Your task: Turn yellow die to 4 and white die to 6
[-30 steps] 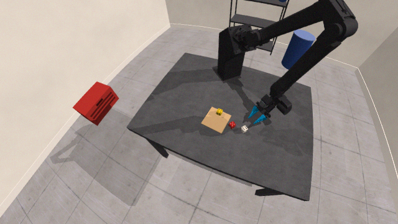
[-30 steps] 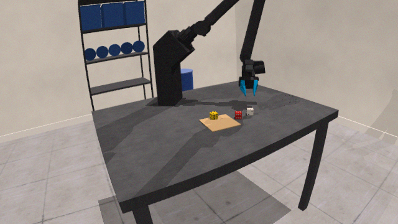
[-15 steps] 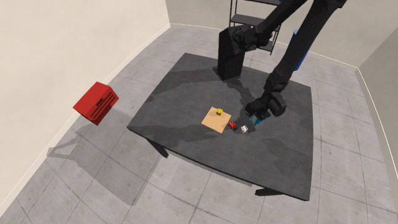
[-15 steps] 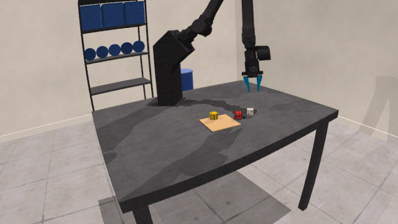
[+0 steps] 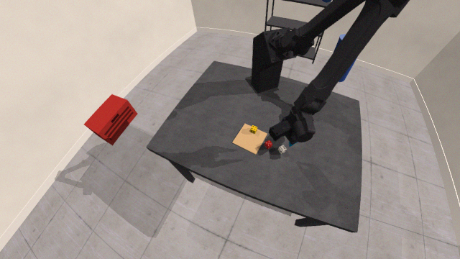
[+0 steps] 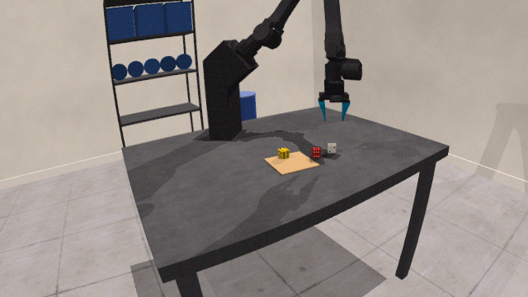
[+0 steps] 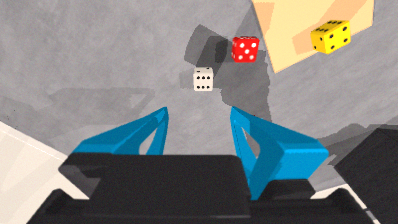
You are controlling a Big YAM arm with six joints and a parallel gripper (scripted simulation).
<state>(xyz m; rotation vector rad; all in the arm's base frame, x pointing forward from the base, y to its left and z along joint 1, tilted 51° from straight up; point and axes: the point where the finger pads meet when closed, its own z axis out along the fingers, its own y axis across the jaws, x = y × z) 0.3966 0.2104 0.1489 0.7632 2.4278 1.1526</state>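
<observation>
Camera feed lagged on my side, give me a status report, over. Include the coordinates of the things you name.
Gripper (image 6: 334,120) (image 7: 199,112) open, nothing held. White die (image 5: 282,149) (image 6: 332,148) (image 7: 203,79) off the mat (image 5: 245,140) (image 6: 289,166) (image 7: 282,50); yellow die (image 5: 254,129) (image 6: 283,153) (image 7: 331,37) on it. Red die (image 5: 268,144) (image 6: 316,152) (image 7: 245,49) between white die and mat, possible obstacle.

A black arm (image 5: 345,54) rises from a black pedestal (image 5: 266,73) on the dark table (image 5: 223,173) and reaches over it, its gripper pointing down near the dice. The yellow die (image 5: 254,129) sits on the tan mat (image 5: 248,141), close to one edge. The red die (image 5: 268,144) is just beside the mat, and the white die (image 5: 282,149) lies on the table beyond it. A red cabinet (image 5: 109,119) stands apart from the table.
</observation>
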